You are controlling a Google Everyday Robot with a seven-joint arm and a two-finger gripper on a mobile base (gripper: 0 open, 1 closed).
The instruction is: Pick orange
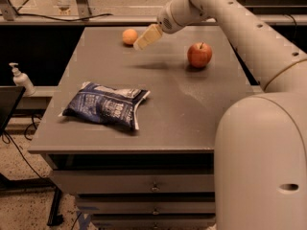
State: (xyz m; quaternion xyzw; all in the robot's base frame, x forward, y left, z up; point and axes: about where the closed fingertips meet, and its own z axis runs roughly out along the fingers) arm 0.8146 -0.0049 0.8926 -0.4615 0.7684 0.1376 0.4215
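Observation:
The orange (129, 36) is a small round pale-orange fruit lying near the far left of the grey table (192, 109). My gripper (145, 38) hangs above the table just to the right of the orange, its pale fingers pointing down and left toward it, close beside it. A larger red apple (199, 55) with a stem stands further right on the table.
A blue crumpled chip bag (106, 106) lies at the table's front left. A white pump bottle (20, 79) stands on a lower surface to the left. Drawers run under the table's front edge. My arm's large white body fills the right foreground.

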